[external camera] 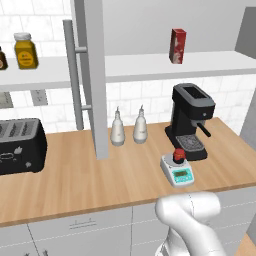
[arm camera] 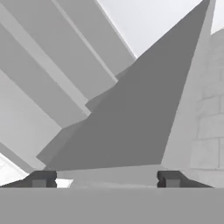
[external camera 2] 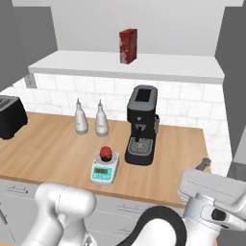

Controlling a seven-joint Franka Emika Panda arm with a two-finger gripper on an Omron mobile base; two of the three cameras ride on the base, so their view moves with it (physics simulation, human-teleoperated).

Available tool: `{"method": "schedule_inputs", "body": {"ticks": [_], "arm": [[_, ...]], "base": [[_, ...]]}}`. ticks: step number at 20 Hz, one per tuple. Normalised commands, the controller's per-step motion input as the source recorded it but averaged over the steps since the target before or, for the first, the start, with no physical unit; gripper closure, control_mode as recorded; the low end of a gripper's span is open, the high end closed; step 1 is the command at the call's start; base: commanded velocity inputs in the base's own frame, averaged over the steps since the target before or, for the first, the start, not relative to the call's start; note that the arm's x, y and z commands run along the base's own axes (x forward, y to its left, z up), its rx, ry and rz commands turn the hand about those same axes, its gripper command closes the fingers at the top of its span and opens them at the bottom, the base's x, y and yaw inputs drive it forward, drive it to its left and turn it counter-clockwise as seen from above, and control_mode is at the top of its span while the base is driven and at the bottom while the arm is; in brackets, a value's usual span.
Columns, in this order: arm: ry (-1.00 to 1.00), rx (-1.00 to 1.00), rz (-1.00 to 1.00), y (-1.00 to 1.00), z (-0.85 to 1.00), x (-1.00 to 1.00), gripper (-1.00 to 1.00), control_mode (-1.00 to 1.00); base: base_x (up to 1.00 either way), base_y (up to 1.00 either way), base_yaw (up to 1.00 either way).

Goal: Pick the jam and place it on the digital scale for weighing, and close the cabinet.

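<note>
Jam point(external camera: 178, 156) on scale point(external camera: 177, 170), well away from gripper point(arm camera: 105, 179).
Spread wide, holding nothing, facing grey cabinet door point(arm camera: 127, 118) close ahead.

A kitchen — wooden counter point(external camera: 100, 180), toaster point(external camera: 20, 146), coffee machine point(external camera: 191, 120), tiled wall point(external camera: 145, 92) and a grey wall cabinet point(external camera: 92, 75).

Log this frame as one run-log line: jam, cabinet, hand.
jam: on digital scale plate | cabinet: door open | hand: fingers apart, empty, facing grey cabinet panel | next: close door
</note>
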Motion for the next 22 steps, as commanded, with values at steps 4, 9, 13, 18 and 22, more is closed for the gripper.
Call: {"method": "schedule_inputs", "body": {"ticks": [4, 9, 13, 18, 22], "arm": [[0.05, -0.17, 0.0, -0.28, 0.04, -0.4, -1.0, -1.0], [0.22, -0.23, 0.0, -0.32, 0.0, -0.08, -1.0, -1.0], [0.32, -0.27, 0.0, -0.48, 0.0, 0.0, -1.0, -1.0], [0.14, -0.17, 0.0, -0.37, 0.02, -0.13, -1.0, -1.0], [-0.06, 0.0, 0.05, -0.12, 0.36, 0.0, -1.0, -1.0]], "base": [[0.0, 0.0, 0.0], [0.0, 0.0, 0.0], [0.0, 0.0, 0.0], [0.0, 0.0, 0.0], [0.0, 0.0, 0.0]]}}
